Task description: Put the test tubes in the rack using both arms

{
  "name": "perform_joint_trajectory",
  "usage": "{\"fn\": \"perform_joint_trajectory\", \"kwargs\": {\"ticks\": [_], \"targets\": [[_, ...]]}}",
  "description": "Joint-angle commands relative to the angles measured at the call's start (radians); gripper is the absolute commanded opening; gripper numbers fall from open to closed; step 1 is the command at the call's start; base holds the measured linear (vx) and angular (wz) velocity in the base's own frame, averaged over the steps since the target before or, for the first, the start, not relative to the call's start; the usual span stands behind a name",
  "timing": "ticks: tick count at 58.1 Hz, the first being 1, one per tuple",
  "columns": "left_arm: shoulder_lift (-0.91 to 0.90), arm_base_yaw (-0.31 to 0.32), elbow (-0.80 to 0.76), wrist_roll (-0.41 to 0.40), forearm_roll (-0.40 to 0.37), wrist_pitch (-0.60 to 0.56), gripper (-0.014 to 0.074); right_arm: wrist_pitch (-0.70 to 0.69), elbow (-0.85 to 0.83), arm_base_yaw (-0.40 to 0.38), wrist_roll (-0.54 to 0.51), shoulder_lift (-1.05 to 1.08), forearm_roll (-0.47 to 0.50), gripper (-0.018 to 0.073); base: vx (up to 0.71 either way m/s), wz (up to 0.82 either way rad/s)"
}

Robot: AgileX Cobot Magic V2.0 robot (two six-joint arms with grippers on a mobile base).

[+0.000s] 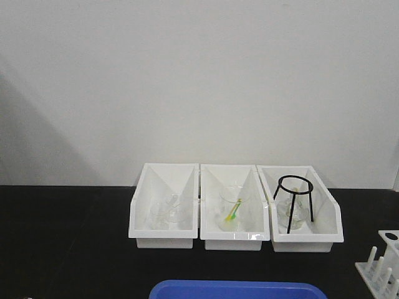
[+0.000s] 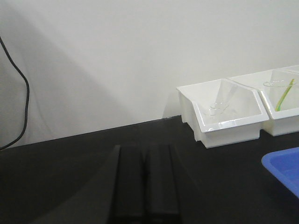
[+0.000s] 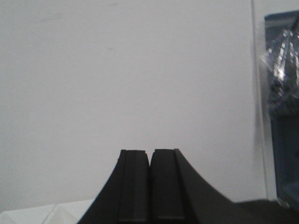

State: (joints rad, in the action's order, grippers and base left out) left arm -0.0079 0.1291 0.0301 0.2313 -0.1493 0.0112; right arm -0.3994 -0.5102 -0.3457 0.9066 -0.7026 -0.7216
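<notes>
The small white test-tube rack (image 1: pixel 383 261) stands at the right edge of the front view, with its upright pegs toward me and only part of it in frame. No test tubes show in any view. Neither arm shows in the front view. In the left wrist view my left gripper (image 2: pixel 145 151) is shut and empty, low over the black table, left of the bins. In the right wrist view my right gripper (image 3: pixel 149 153) is shut and empty, pointing at the white wall.
Three white open-front bins (image 1: pixel 163 235) stand in a row at the back: one with glassware, one with a beaker and green stick (image 1: pixel 234 210), one with a black wire tripod (image 1: pixel 293 202). A blue tray (image 1: pixel 237 290) lies at the front edge. A black cable (image 2: pixel 21 88) hangs left.
</notes>
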Motion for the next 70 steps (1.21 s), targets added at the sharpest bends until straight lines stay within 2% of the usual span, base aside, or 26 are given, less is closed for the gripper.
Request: {"fn": "perform_joint_trajectory", "kwargs": {"ticks": [1,5,11,15,22,34,44,52,70], "targets": [[-0.021,-0.002,0.027,-0.008,-0.001,-0.076,-0.0021,-0.036,0.060,0.001,-0.189,0.037,0.240,-0.0008,0.00,0.00],[-0.021,-0.002,0.027,-0.008,-0.001,-0.076,-0.0021,-0.024,0.135,0.031,-0.372,0.079,0.380,-0.0008,0.00,0.00],[-0.021,-0.002,0.027,-0.008,-0.001,-0.076,-0.0021,0.009,0.226,0.095,-0.635,0.140,0.517,-0.0008,0.00,0.00],[-0.021,-0.002,0.027,-0.008,-0.001,-0.076,-0.0021,0.040,0.278,0.138,-0.761,0.193,0.598,-0.0008,0.00,0.00],[-0.021,-0.002,0.027,-0.008,-0.001,-0.076,-0.0021,0.121,0.364,0.201,-0.907,0.288,0.700,-0.0008,0.00,0.00],[-0.021,-0.002,0.027,-0.008,-0.001,-0.076,-0.0021,0.301,0.512,0.282,-0.919,0.481,0.677,-0.0008,0.00,0.00],[-0.021,-0.002,0.027,-0.008,-0.001,-0.076,-0.0021,0.408,0.551,0.296,-0.907,0.635,0.676,-0.0008,0.00,0.00],[-0.021,-0.002,0.027,-0.008,-0.001,-0.076,-0.0021,0.417,0.551,0.296,-0.901,0.723,0.677,-0.0008,0.00,0.00],[-0.021,-0.002,0.027,-0.008,-0.001,-0.076,-0.0021,0.406,0.551,0.296,-0.890,0.720,0.683,-0.0008,0.00,0.00]]}}
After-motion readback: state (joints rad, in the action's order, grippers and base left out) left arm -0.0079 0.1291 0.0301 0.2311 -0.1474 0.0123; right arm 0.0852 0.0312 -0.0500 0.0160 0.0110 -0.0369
